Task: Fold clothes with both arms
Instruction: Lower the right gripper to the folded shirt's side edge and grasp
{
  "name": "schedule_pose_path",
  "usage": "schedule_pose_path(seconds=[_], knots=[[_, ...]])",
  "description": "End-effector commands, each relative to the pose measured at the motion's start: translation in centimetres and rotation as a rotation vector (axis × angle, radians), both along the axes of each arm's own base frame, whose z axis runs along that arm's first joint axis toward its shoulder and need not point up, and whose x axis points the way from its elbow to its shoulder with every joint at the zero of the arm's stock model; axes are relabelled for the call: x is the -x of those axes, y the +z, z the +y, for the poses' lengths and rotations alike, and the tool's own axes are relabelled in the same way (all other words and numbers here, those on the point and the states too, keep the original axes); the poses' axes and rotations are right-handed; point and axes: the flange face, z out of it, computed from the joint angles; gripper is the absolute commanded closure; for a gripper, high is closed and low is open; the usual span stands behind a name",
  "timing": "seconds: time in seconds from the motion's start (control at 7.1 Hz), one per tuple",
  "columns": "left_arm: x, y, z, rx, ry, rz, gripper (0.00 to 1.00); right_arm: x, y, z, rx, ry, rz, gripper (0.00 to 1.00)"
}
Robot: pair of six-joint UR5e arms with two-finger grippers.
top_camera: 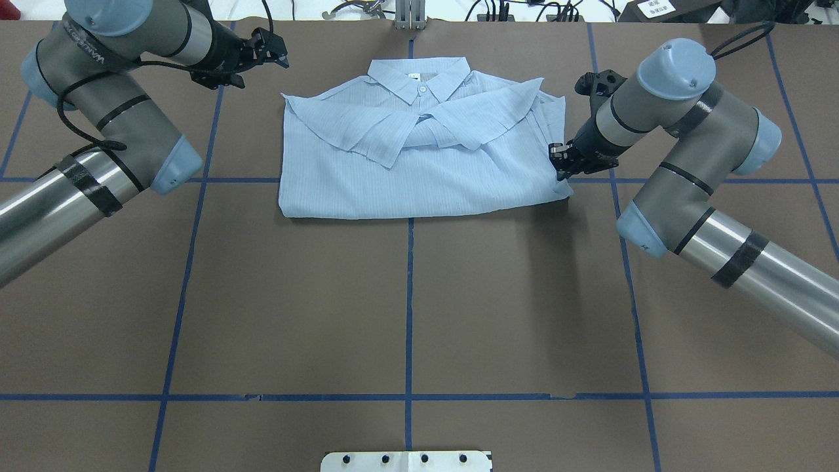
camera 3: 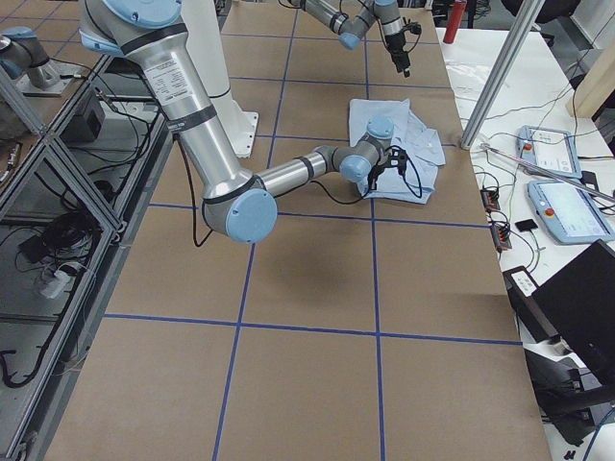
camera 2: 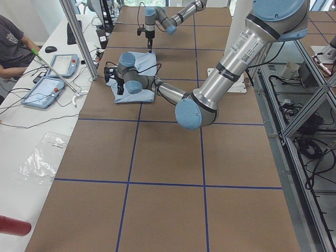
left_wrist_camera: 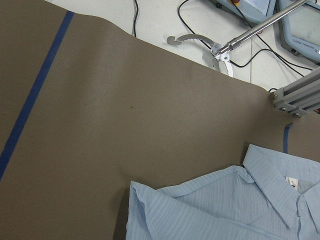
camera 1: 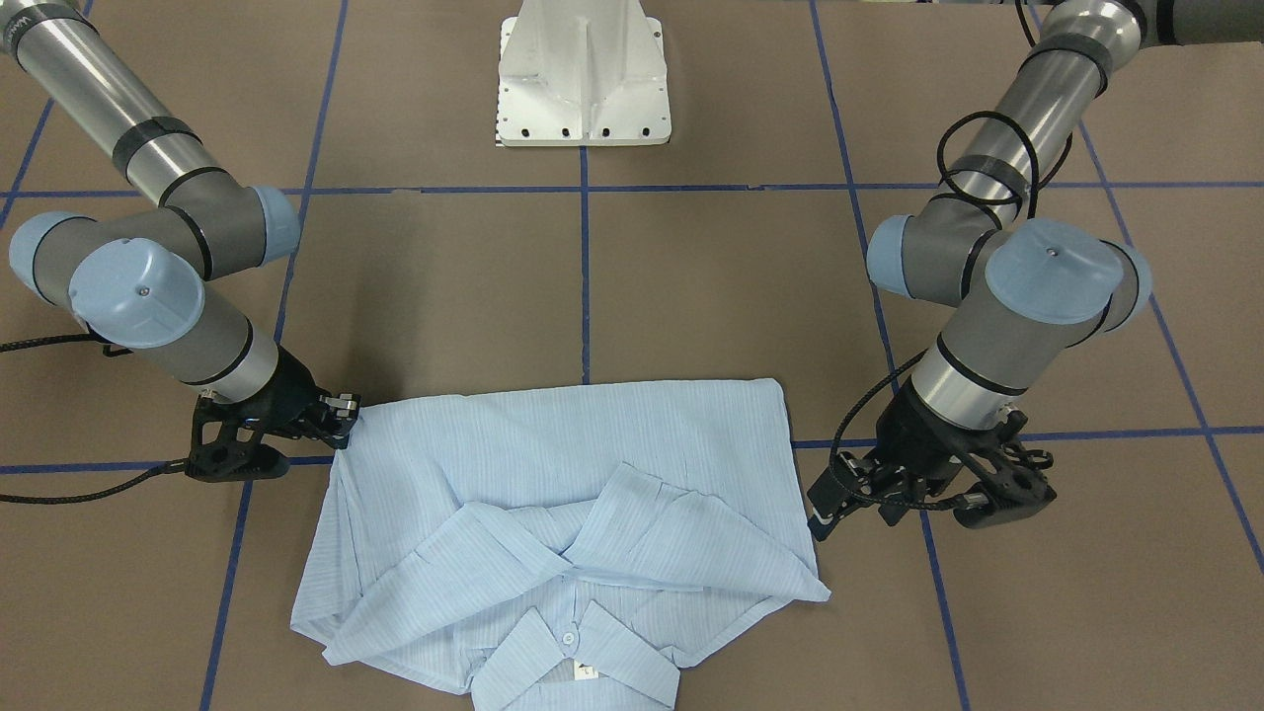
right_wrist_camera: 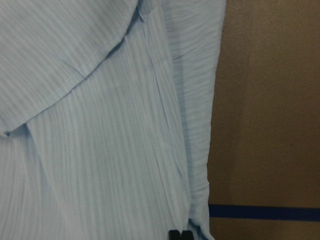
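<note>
The clothes are one pale-blue striped shirt [camera 1: 592,464] [top_camera: 419,177] lying folded on the brown table, collar and top button on the side away from the robot. My right gripper [camera 1: 341,417] [top_camera: 560,162] sits low at the shirt's robot-side corner. It looks shut on the shirt's edge, which fills the right wrist view [right_wrist_camera: 100,125]. My left gripper [camera 1: 825,509] [top_camera: 275,49] hangs open and empty beside the shirt's other side, not touching it. The left wrist view looks down on the collar [left_wrist_camera: 270,175] from above.
The white pedestal base [camera 1: 583,79] [top_camera: 406,461] stands at the robot's side of the table. Blue tape lines [top_camera: 409,295] cross the brown surface. An aluminium post [camera 2: 79,37], teach pendants [camera 2: 52,68] and cables lie past the far edge, where a person [camera 2: 10,37] sits.
</note>
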Motion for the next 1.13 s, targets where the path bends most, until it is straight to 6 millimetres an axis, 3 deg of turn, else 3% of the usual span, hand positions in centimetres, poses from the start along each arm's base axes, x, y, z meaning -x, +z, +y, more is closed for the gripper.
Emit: schedule_pose_path(seconds=[0.0,0.28,0.56,0.7,0.84,0.99], knots=[[0.0,0.0,0.0,0.000,0.000,0.000,0.00,0.4,0.0,0.3,0.010,0.000,0.000,1.00],[0.1,-0.3,-0.1,-0.007,-0.011,-0.002,0.00,-0.4,-0.6,1.4,-0.002,-0.009,-0.019,1.00],[0.3,-0.6,0.1,-0.014,-0.012,0.002,0.00,-3.7,-0.2,5.9,0.016,-0.062,-0.076,1.00],[0.3,-0.9,0.2,-0.019,-0.014,0.005,0.00,-4.8,1.7,7.2,0.030,-0.056,-0.058,1.00],[0.6,-1.0,0.5,-0.025,-0.021,0.007,0.00,-5.4,2.3,7.8,0.035,-0.056,-0.055,1.00],[1.1,-0.8,1.1,-0.030,-0.021,0.010,0.00,-7.1,3.5,10.4,0.041,-0.064,-0.051,1.00]])
